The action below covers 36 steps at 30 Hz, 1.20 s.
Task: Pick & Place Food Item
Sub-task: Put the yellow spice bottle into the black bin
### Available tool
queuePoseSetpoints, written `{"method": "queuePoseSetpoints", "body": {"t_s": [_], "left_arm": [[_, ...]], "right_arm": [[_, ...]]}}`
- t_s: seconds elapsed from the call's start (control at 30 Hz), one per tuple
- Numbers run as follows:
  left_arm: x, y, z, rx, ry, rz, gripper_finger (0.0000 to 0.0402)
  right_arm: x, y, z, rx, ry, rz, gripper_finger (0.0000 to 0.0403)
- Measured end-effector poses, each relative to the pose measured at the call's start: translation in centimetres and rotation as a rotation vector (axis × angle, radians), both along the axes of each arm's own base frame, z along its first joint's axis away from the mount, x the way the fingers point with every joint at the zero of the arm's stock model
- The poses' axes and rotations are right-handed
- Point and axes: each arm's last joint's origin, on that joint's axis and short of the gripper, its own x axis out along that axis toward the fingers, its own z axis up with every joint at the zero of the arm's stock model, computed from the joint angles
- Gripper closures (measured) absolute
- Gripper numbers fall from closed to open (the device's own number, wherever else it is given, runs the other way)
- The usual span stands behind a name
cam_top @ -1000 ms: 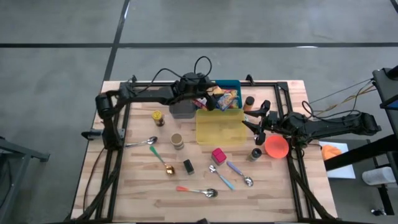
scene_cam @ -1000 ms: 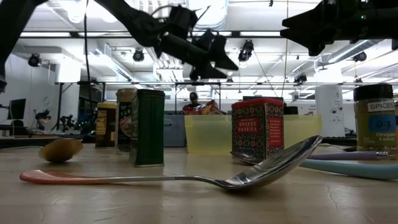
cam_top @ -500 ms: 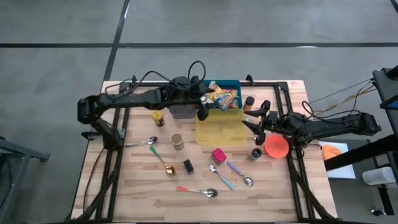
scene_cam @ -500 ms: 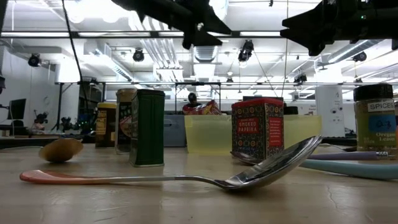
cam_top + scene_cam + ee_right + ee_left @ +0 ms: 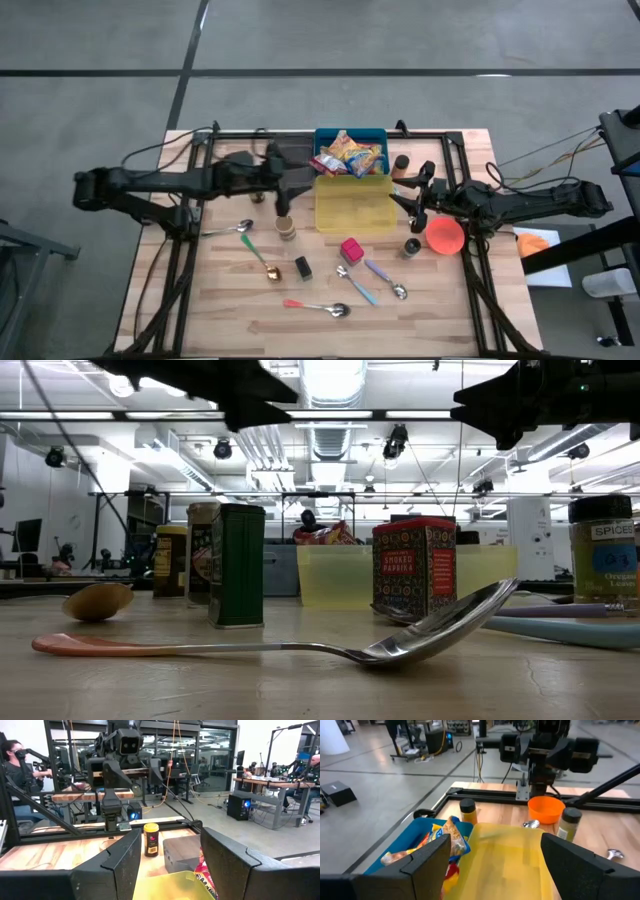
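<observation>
Your left gripper (image 5: pixel 492 865) has its fingers (image 5: pixel 427 862) spread wide with nothing between them; through the gap you see the yellow bin (image 5: pixel 512 865) and the blue bin (image 5: pixel 400 845). The right gripper (image 5: pixel 167 862) also stands parted and empty, its fingers (image 5: pixel 122 862) framing a spice jar (image 5: pixel 151 839) and a grey box (image 5: pixel 182 851) farther off.

Seen from above, the left gripper (image 5: pixel 298 183) hovers just beside the yellow bin's (image 5: pixel 352 203) far-left corner, over the table (image 5: pixel 225 290) by a small round jar (image 5: pixel 285 227). The right gripper (image 5: pixel 415 195) waits at the yellow bin's right side, near an orange bowl (image 5: pixel 445 236).

Progress: the snack packets (image 5: pixel 350 156) all lie in the blue bin (image 5: pixel 322 134), touching one another. The yellow bin appears bare inside. In my judgement you have no item in hand and none delivered; the pick, the carry and the placement all remain, assuming the yellow bin is the destination, which the task does not state.

Limits of inspection: the packets overlap, so you cannot count them. In the level view only their tops show behind the tins, and both arms are cut off at the upper edge. The yellow bin's floor is blurred in the left wrist view.
</observation>
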Motion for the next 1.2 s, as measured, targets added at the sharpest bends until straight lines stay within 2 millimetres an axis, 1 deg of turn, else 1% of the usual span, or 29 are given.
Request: {"method": "queuePoseSetpoints", "body": {"t_s": [0.2, 0.33, 0.5, 0.6, 0.73, 0.87, 1.03, 1.2], "left_arm": [[-4.9, -0.8, -1.3, -0.042, -0.063, 0.008, 0.0091], [-7.9, -1.2, -2.7, -0.039, -0.105, 0.007, 0.0091], [-11.0, -1.6, -4.9, -0.058, -0.16, 0.011, 0.0091], [-12.5, -1.9, -6.1, -0.08, -0.207, 0.013, 0.0091], [-14.0, -2.1, -7.4, -0.118, -0.274, 0.015, 0.0091], [-14.9, -2.2, -8.4, -0.113, -0.316, 0.012, 0.0091], [-15.5, -2.3, -8.7, -0.113, -0.314, 0.012, 0.0091], [-15.4, -2.3, -9.1, -0.127, -0.277, 0.016, 0.0091]], "right_arm": [[0.0, 0.0, 0.0, 0.0, 0.001, 0.0, 0.0199], [0.0, 0.0, 0.0, 0.0, 0.001, 0.0, 0.0199], [0.0, 0.0, 0.0, 0.0, 0.001, 0.0, 0.0199], [0.0, 0.0, 0.0, 0.0, 0.001, 0.0, 0.0199], [0.0, 0.0, 0.0, 0.0, 0.001, 0.0, 0.0199], [0.0, 0.0, 0.0, 0.0, 0.001, 0.0, 0.0199], [0.0, 0.0, 0.0, 0.0, 0.001, 0.0, 0.0199], [0.0, 0.0, 0.0, 0.0, 0.001, 0.0, 0.0199]]}}
